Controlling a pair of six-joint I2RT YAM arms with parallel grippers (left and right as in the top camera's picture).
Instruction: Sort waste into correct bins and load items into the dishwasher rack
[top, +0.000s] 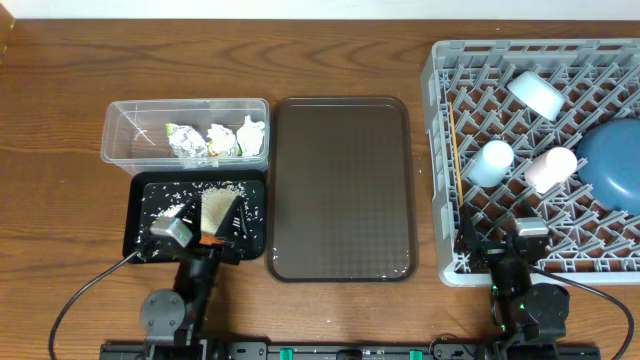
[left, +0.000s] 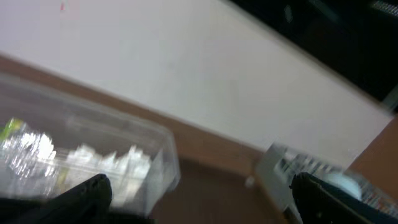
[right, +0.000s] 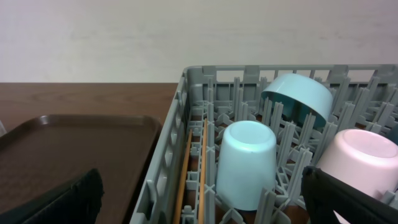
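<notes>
The clear tub (top: 125, 140) holds a foil wrapper (top: 185, 142) and tissue wads (top: 222, 138). In front of it the black tray (top: 140, 240) carries scattered rice grains (top: 160, 200) and a small tool with an orange base (top: 210, 240). My left gripper (top: 205, 225) hovers over this tray, open and empty, facing the tub (left: 124, 143). The grey rack (top: 540, 60) holds a dark-blue plate (top: 612, 165), light-blue cup (right: 247, 162), pink cup (right: 360, 158), bowl (right: 298, 96) and chopsticks (right: 185, 174). My right gripper (right: 202, 199) stands open at the rack's front edge, holding nothing.
A flat brown serving tray (top: 340, 185) lies between the two bins and the rack. The rack's near left wall (right: 180, 99) rises just ahead of the right fingers. Wooden table runs along the back and left.
</notes>
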